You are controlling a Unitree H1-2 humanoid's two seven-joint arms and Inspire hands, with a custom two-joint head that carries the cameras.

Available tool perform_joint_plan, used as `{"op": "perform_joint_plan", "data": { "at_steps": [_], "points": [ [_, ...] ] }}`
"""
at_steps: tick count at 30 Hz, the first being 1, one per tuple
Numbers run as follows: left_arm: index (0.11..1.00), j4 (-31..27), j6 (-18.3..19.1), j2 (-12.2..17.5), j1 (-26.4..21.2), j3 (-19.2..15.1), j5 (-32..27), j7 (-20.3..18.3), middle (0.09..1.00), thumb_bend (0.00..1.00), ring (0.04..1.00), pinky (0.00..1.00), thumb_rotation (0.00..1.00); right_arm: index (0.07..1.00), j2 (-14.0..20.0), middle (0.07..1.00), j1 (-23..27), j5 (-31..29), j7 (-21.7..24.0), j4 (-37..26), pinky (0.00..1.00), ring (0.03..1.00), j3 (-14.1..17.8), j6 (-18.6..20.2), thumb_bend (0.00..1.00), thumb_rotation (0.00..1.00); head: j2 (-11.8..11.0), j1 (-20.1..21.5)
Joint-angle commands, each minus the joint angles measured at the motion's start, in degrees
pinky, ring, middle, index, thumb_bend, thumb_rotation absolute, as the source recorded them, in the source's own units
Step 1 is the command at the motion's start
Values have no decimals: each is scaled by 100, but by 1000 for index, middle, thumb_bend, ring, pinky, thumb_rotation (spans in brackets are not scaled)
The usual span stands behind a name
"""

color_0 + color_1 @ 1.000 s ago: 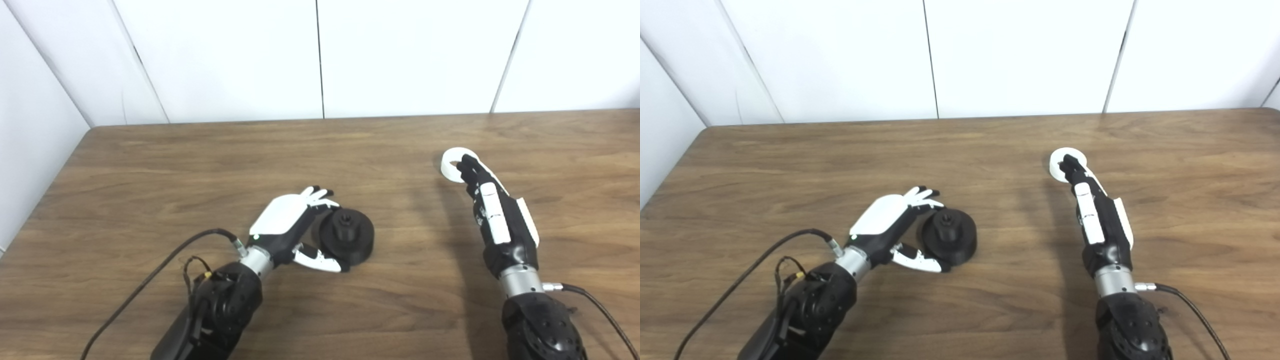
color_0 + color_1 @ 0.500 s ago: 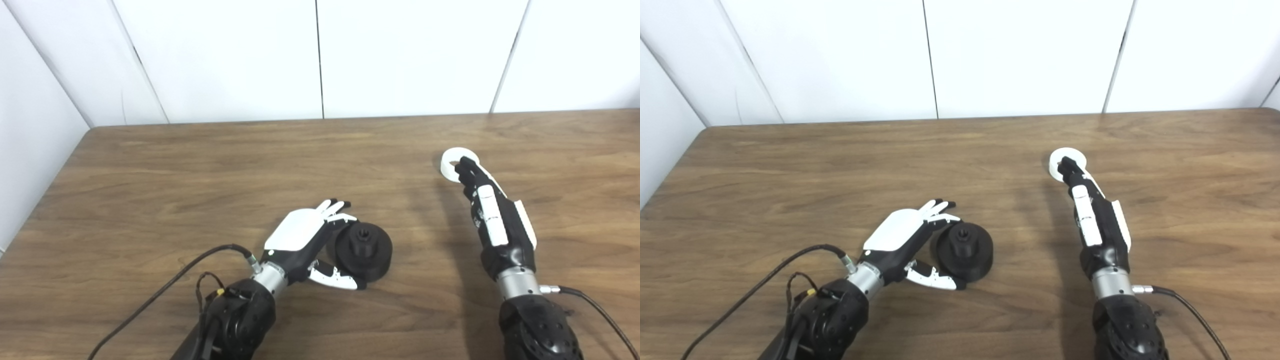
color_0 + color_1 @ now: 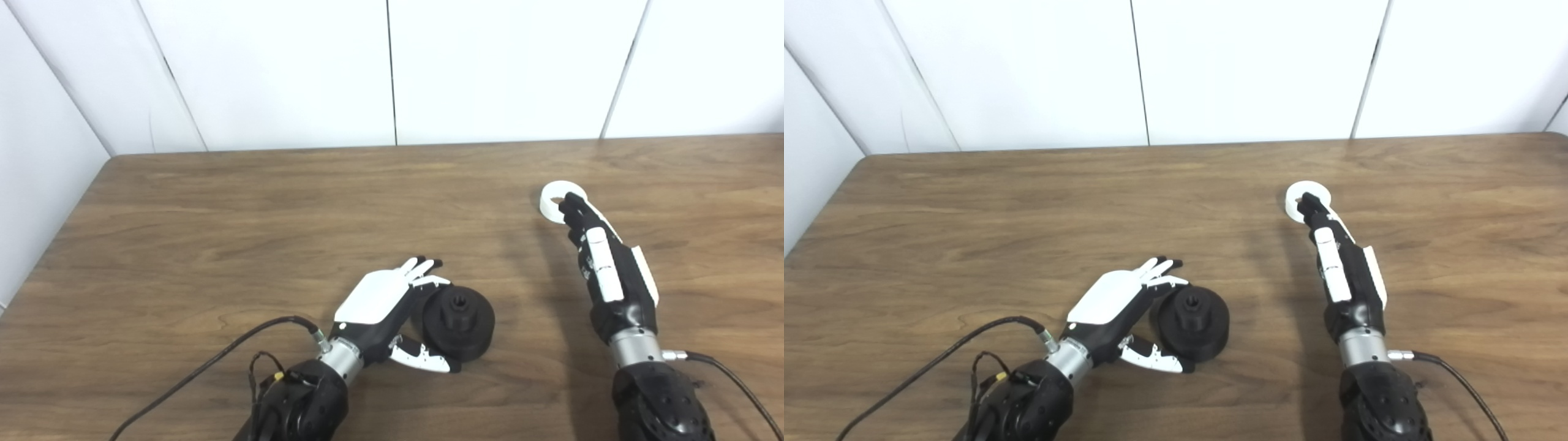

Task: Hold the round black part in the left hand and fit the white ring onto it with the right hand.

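The round black part (image 3: 459,318) lies flat on the table with its hub facing up, near the front middle. My left hand (image 3: 383,300) is open and cups its left side, straight fingers along the far edge and thumb along the near edge, both touching it. The white ring (image 3: 548,202) lies flat farther back on the right. My right hand (image 3: 603,263) stretches toward it edge-on, fingertips well above the table, in front of the ring in view. Its fingers look extended, not closed around the ring.
The wooden table (image 3: 245,214) runs to a white panelled wall at the back, and its left edge meets a side wall. Black cables (image 3: 202,367) trail from both wrists along the front edge.
My left hand has slid right and toward the front, and the black part has moved along with it. The right hand and the white ring have hardly moved.
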State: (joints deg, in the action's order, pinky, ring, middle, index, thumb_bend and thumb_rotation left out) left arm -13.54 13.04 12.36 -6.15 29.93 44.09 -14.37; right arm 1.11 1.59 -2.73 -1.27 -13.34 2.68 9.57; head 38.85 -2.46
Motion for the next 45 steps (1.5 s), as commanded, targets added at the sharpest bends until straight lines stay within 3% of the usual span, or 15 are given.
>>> {"op": "perform_joint_plan", "data": {
  "at_steps": [1,4,6,9,10,13,24,27,34,45],
  "points": [
    [777,120,28,-7,157,153,-112,-376,972,950,1000,913,369,865,43,878,156,28,-8,-162,974,929,43,-260,469,858,6,-24],
    [773,146,54,-19,131,146,-78,-384,972,950,1000,917,362,865,334,900,223,633,-137,-220,975,941,37,-202,480,754,8,-32],
    [771,172,33,-10,116,148,-59,-369,970,952,1000,911,356,849,659,896,342,1350,-266,-247,943,932,11,-82,546,685,7,-33],
    [770,214,-1,-7,107,144,-63,-351,971,951,1000,907,355,841,1065,907,575,2148,-339,-310,984,958,0,195,612,567,3,-38],
    [770,223,15,-14,109,139,-64,-357,971,951,1000,908,353,834,1241,916,704,2429,-352,-328,994,983,7,325,683,523,3,-35],
    [770,261,41,-41,105,134,-59,-357,973,956,1000,909,353,822,1569,922,975,2855,-356,-299,1000,999,29,493,773,458,8,-48],
    [769,365,-57,-71,83,110,-95,-313,971,956,1000,901,358,782,2497,925,2067,3030,-26,755,936,1000,95,405,876,336,5,-40],
    [770,376,-71,-61,75,93,-108,-323,971,953,1000,897,356,778,2617,926,2243,3008,152,1048,931,1000,-50,365,900,335,3,-48],
    [770,442,-146,-45,79,31,-112,-294,972,956,1000,904,369,741,2814,928,2911,3323,485,2249,994,1000,-778,152,912,269,-90,-23],
    [774,474,-207,-28,59,-6,-126,-314,975,957,1000,916,374,726,2910,941,3639,3482,865,3363,1000,1000,-1464,-172,925,302,-112,30]
  ]
}}
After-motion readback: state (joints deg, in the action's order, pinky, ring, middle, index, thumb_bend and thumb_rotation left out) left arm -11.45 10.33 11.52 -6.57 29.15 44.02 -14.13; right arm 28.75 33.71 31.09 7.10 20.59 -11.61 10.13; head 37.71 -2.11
